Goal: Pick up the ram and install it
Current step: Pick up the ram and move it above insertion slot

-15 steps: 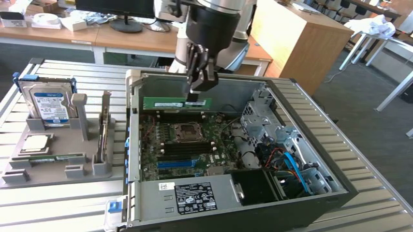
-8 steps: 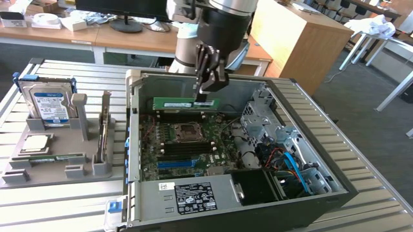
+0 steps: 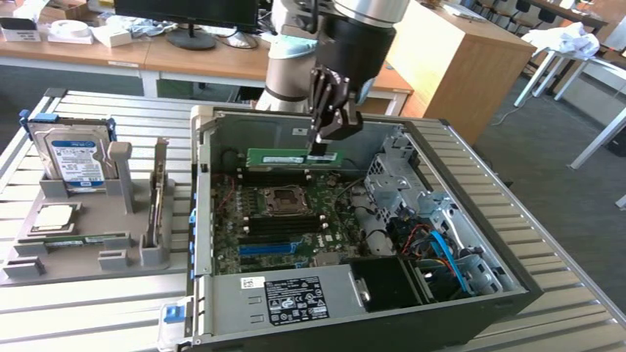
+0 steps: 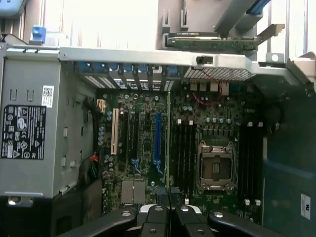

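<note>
We see the gripper [image 3: 321,152] hanging over the open computer case [image 3: 459,158], its fingers pinching the ram [image 3: 289,156] near the end that lies toward the exterior view's right. The ram is in the air, level and on its long edge, above the far part of the motherboard [image 3: 338,202] and clear of everything in the case. We judge that holding it on edge keeps its contact side facing down toward the board.

The case lies on its side on the slatted tabletop [image 3: 88,312] with its panel off, so the board faces up and the arm can reach it from above. In the wrist view the fingers [image 4: 153,217] sit close together, and below them we see the processor socket [image 4: 216,168], the black memory slots [image 4: 183,148] just beside it and the long blue slot [image 4: 158,138] a little further off. The black slots look empty to us, so we judge the ram to be picked up but not yet seated.

Well apart from the case, toward the exterior view's left, a grey holder [image 3: 117,260] stands on the tabletop. It carries a hard drive [image 3: 70,158] upright and a square silver processor chip [image 3: 54,218] lying flat.
</note>
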